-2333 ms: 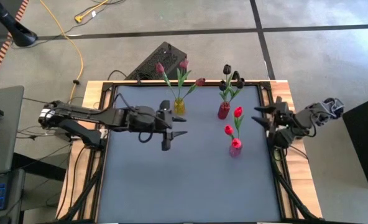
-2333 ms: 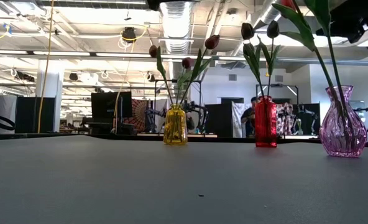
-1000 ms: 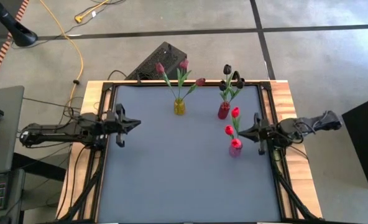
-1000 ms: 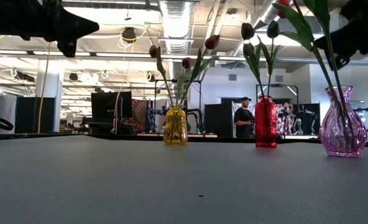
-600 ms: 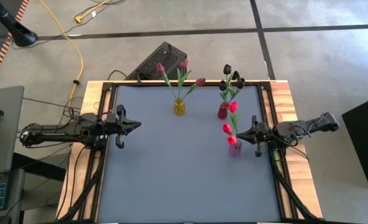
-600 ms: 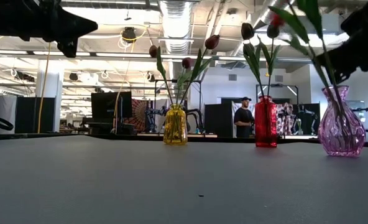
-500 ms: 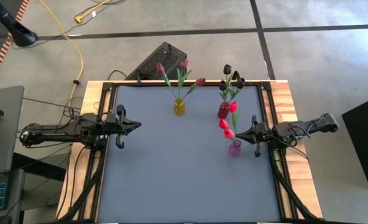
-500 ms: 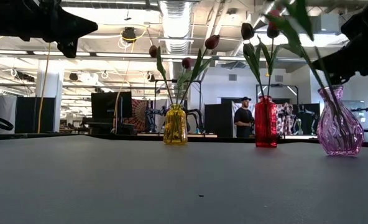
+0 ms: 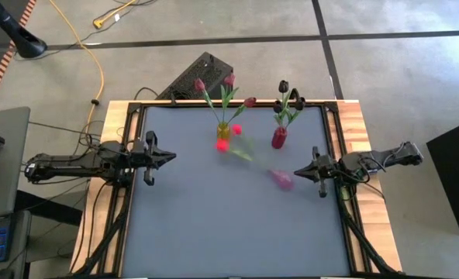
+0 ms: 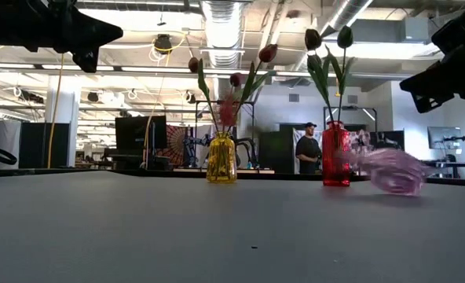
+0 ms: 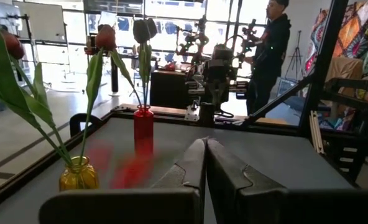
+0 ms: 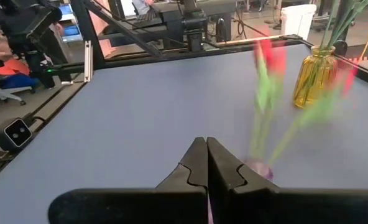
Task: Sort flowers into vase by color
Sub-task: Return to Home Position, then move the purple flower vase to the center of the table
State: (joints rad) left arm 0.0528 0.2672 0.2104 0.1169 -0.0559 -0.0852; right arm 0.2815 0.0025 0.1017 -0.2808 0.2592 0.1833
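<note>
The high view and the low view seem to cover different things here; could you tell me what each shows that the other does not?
Only the high view shows both arms whole, the shut left gripper and right gripper at opposite table edges, and the red flowers blurred near the yellow vase. Only the low view shows the room behind, with a person standing there. Both show the pink vase tipped over, and the yellow and red vase upright with their flowers.

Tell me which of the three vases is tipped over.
The purple vase, tipped over near the right hand, red flowers spilling toward the yellow vase. Yellow and red vase stand upright.
</note>
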